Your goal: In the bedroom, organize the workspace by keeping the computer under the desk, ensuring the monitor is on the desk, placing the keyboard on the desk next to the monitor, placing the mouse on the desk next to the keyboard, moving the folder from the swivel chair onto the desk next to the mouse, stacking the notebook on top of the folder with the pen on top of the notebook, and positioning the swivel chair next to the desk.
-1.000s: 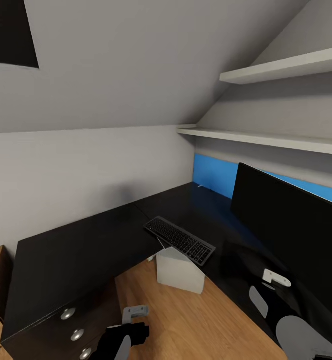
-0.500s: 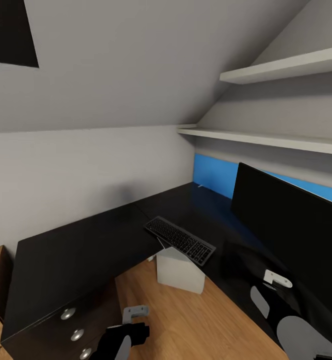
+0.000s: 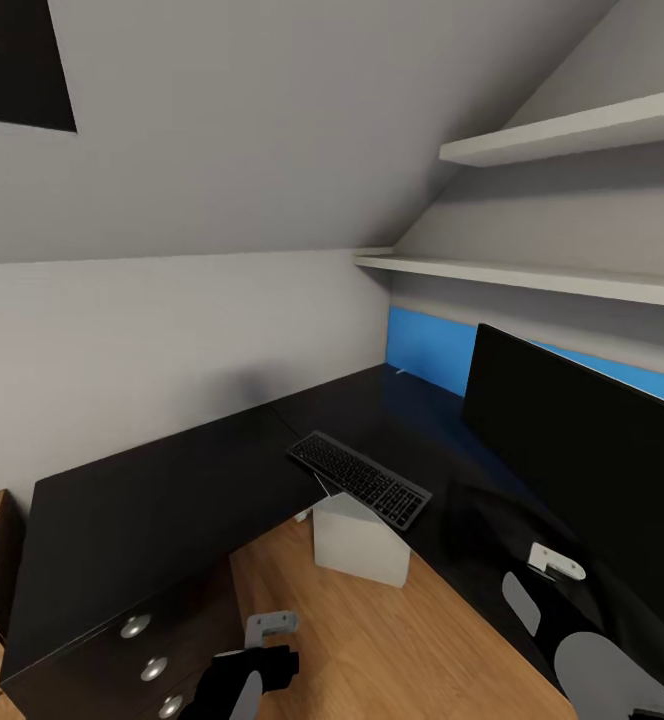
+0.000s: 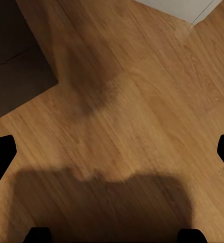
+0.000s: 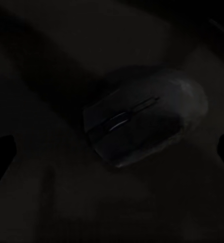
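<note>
Black mouse point(image 5: 144, 121) on desk point(image 5: 51, 61), between parted right hand point(image 5: 112, 147) fingers

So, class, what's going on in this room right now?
A two-armed robot faces a black L-shaped desk. The keyboard and monitor sit on it, and the computer stands on the floor underneath. The right claw is open above the mouse on the desk. The left claw is open and empty over the wooden floor.
</note>
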Tool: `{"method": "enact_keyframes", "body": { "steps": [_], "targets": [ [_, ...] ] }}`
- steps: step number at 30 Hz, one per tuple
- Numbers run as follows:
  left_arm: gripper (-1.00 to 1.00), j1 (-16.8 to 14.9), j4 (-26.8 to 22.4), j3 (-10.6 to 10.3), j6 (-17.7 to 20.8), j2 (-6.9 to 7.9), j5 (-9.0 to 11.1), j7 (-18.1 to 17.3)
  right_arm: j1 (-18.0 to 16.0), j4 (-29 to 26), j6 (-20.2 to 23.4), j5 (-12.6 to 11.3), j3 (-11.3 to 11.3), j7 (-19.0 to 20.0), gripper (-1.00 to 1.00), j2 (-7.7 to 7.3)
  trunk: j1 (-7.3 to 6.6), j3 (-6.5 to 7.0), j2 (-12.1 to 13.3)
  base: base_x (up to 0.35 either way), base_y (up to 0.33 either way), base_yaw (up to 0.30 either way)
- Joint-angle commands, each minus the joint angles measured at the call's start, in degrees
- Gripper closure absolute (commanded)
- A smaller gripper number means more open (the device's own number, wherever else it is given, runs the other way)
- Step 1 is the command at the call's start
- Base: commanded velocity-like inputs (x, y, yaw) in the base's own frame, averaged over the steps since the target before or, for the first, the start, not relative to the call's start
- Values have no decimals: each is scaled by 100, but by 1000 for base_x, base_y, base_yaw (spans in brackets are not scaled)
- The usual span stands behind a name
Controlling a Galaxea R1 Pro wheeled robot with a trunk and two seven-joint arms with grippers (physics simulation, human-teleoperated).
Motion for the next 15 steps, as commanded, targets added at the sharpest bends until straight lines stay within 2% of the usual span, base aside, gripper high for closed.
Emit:
{"method": "enact_keyframes", "body": {
  "steps": [1,5,9,15],
  "targets": [
    [-100,-5,-6,-10,15,2,60,53,-2,-14,29,-33,3,-22,-100,0,0,-7,-5,0,0,0],
    [-100,-4,-5,-10,15,2,60,53,-2,-14,31,-65,3,-22,-100,0,0,-7,-5,0,0,0],
    [-100,-4,-3,-10,15,2,60,53,-3,-14,27,-124,3,-22,-100,0,88,-79,-165,0,0,0],
    [-100,-4,-3,-10,15,2,60,53,-3,-15,27,-139,3,-22,-100,0,88,-79,-165,0,0,0]
  ]
}}
